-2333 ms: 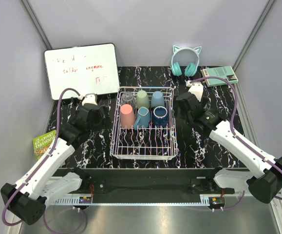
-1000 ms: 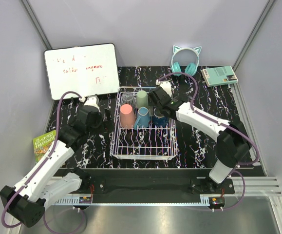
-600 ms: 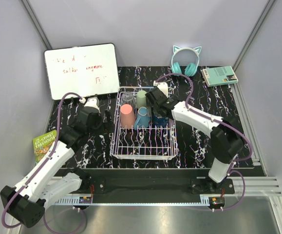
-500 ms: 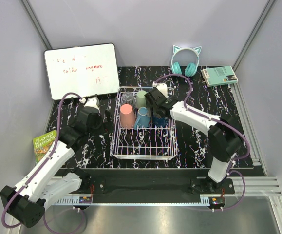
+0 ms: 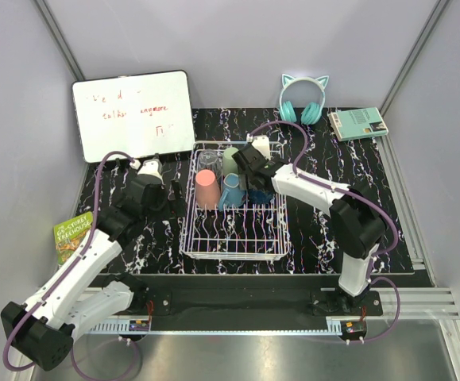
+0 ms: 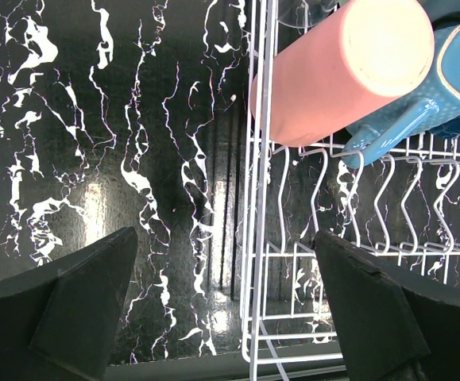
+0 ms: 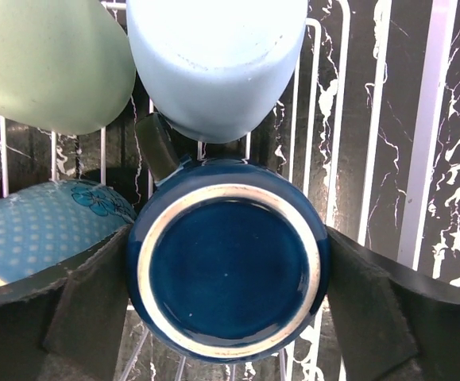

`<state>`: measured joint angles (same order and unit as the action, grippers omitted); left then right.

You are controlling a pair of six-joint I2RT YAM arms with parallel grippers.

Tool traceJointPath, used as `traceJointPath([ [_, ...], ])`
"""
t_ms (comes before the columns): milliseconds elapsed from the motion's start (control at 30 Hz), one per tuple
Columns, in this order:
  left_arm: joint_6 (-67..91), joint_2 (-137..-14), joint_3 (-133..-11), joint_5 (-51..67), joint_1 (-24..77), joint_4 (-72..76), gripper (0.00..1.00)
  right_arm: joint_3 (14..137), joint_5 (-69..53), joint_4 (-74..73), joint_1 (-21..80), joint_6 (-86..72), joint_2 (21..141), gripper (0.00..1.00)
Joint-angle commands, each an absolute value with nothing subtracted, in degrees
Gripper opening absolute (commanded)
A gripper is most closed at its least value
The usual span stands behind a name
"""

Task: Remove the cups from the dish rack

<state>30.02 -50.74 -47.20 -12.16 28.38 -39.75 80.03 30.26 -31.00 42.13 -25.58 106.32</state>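
Left end effector (image 6: 223, 246): jaws spread wide and empty, hanging over the black marbled surface (image 6: 94, 119) just outside the left wall of the dish rack (image 5: 230, 232). The near half of the rack holds nothing; all six cups stand in its far half.

Nearer row, left to right: salmon-pink tumbler (image 6: 337, 67), leaning against the left wall; teal mug (image 5: 231, 190), touching it; navy mug (image 7: 230, 274), inverted, with its ringed foot upward.

Right end effector (image 7: 228, 238): lowered into the rack, jaws wide, one finger on each side of the navy mug. The pads sit at or just off its wall, and whether they press yet cannot be told.

The navy mug's handle (image 7: 156, 147) points away from the fingers, toward the gap between the two tumblers behind. Farther row: clear glass (image 5: 207, 161), sage-green tumbler (image 7: 51, 63) and light-blue tumbler (image 7: 214, 63), the last close against the navy mug.

Handling, as judged: the mug looks like glazed ceramic. It is likely rigid, heavier than the tumblers, slick and chippable. Taking hold across the round body below the foot, clear of the handle, suits it. A firm squeeze and a straight vertical lift should clear the wire tines and neighbours.

Beyond the rack: whiteboard (image 5: 133, 113) and cat-ear headphones (image 5: 303, 99).
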Motion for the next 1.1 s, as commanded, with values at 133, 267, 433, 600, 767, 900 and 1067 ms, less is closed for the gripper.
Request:
traceJointPath([
  [133,30.5,-51.1,-47.1,-11.0,28.1,-37.9,0.99,77.1,28.3,-29.2,42.5,-26.7,106.4,0.51],
  [267,30.6,-50.8,-47.0,-10.7,28.0,-37.9,0.99,74.6,27.9,-28.5,42.4,-28.1,105.5,0.0],
  [433,30.5,-50.7,-47.0,-10.8,28.1,-37.9,0.99,72.2,29.4,-28.2,42.3,-29.0,102.8,0.0],
  [600,31.4,-50.5,-47.1,-13.5,28.0,-38.0,0.99,70.9,31.9,-28.1,42.4,-28.3,95.9,0.0],
  [767,32.5,-50.1,-47.9,-15.4,28.0,-37.7,0.99,73.7,31.2,-30.8,42.3,-26.2,90.1,0.0],
  [900,33.0,-50.7,-48.5,-15.2,28.1,-37.4,0.99,75.4,31.0,-32.3,42.4,-26.1,85.5,0.0],
  [1067,34.1,-51.2,-49.0,-14.2,28.1,-36.6,0.99,76.1,28.0,-32.9,42.4,-27.5,81.5,0.0],
])
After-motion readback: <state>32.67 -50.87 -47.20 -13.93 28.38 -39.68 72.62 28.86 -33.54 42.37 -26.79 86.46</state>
